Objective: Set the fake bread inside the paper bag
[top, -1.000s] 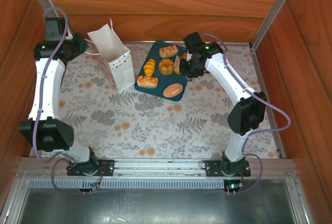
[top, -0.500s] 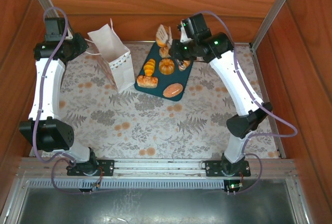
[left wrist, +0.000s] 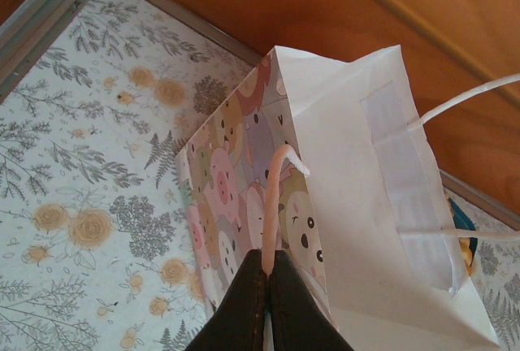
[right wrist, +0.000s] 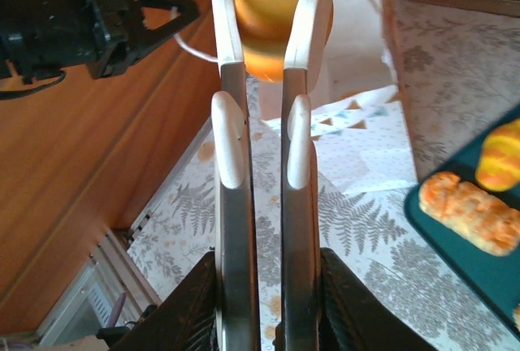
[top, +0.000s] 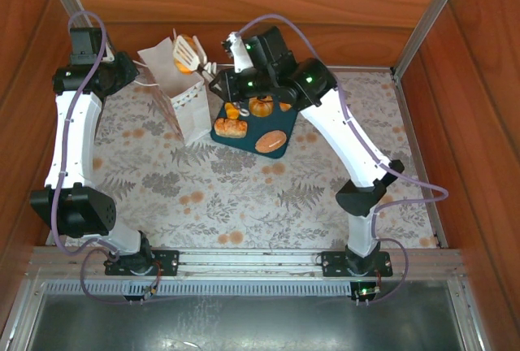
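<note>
The white paper bag (top: 185, 99) stands upright at the back left with its mouth open, and its patterned side (left wrist: 244, 180) faces the left wrist camera. My left gripper (left wrist: 269, 265) is shut on the bag's thin loop handle (left wrist: 274, 197), beside the bag (top: 132, 75). My right gripper (top: 188, 54) hovers over the bag's mouth, shut on a golden-orange piece of fake bread (right wrist: 272, 30) between its long white fingers (right wrist: 225, 67). More fake bread lies on the teal tray (top: 250, 139): a braided loaf (top: 231, 127), an oval loaf (top: 271, 140) and a round bun (top: 261, 106).
The tray sits just right of the bag on the floral tablecloth. Wooden walls close in the back and both sides. In the right wrist view the left arm's black wrist (right wrist: 89, 22) hangs close to the held bread, with the tray's corner (right wrist: 487, 266) and two pastries at the right.
My right arm has lifted one piece of bread off the tray and swung it left, from over the tray's back edge to above the bag's mouth. The left arm has stayed still.
</note>
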